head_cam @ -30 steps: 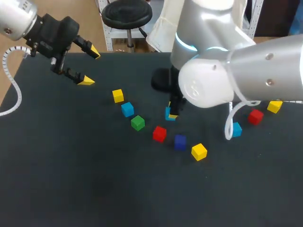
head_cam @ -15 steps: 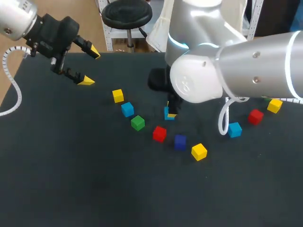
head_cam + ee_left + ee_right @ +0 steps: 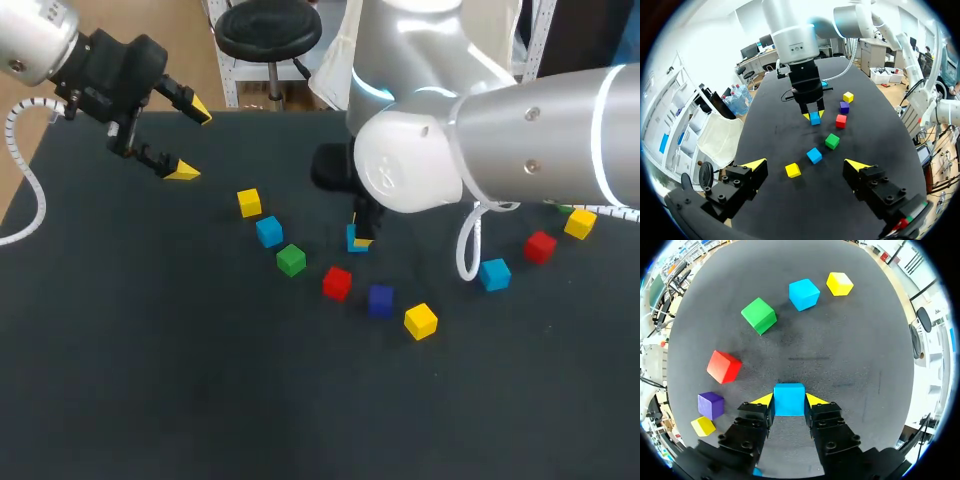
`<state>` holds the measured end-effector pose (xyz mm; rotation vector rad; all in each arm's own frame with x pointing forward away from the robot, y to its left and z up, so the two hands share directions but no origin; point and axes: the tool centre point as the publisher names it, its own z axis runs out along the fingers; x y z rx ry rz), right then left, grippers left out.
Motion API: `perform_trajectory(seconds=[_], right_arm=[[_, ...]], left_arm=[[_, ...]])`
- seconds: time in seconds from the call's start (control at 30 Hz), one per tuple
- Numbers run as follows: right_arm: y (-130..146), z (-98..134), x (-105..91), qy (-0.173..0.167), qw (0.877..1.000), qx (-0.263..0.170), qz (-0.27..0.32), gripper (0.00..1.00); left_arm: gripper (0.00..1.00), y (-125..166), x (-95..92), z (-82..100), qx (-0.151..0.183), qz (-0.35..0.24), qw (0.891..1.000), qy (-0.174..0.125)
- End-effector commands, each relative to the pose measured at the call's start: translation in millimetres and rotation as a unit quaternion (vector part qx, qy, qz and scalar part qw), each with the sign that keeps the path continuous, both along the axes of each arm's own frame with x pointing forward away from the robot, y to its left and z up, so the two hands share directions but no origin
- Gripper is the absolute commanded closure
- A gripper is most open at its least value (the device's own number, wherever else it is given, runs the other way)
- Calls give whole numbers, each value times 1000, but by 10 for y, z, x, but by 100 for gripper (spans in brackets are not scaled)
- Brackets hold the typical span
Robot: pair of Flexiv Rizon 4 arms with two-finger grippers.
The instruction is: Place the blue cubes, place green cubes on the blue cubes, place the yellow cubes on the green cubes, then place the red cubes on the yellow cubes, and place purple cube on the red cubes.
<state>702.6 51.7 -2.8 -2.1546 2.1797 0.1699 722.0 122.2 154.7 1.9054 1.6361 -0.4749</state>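
Cubes (image 3: 269, 231), three blue, one blue cube (image 3: 789, 396) clamped by right gripper (image 3: 789, 401), left gripper (image 3: 806, 165) spread wide

cube (image 3: 789, 399) clamped in right pincer (image 3: 361, 241), line of cubes (image 3: 291, 260) beside it, left pincer (image 3: 192, 141) apart

A robotics lab — left arm (image 3: 45, 40) and right arm (image 3: 530, 140) at a black table (image 3: 200, 390) (coloured cubes (image 3: 291, 260) scattered)

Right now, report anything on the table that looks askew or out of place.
Nothing stands out. The right gripper grips a blue cube squarely; the other cubes lie flat and apart on the table.
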Motion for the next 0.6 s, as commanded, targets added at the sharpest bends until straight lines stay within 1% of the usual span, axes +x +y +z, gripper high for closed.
perform_trajectory(seconds=[0.03,0.47,0.53,0.6], right_arm=[[-3,-2,17,4,1000,4,0,100],[-3,-13,8,8,1000,9,2,100],[-2,-13,8,8,1000,9,3,84],[0,-12,10,9,1000,9,4,74]], left_arm=[[0,7,-4,-6,0,-1,1000,-2],[0,7,-4,-6,0,-1,1000,-2],[0,7,-4,-6,0,-1,1000,-2],[0,7,-4,-6,0,-1,1000,-2]])
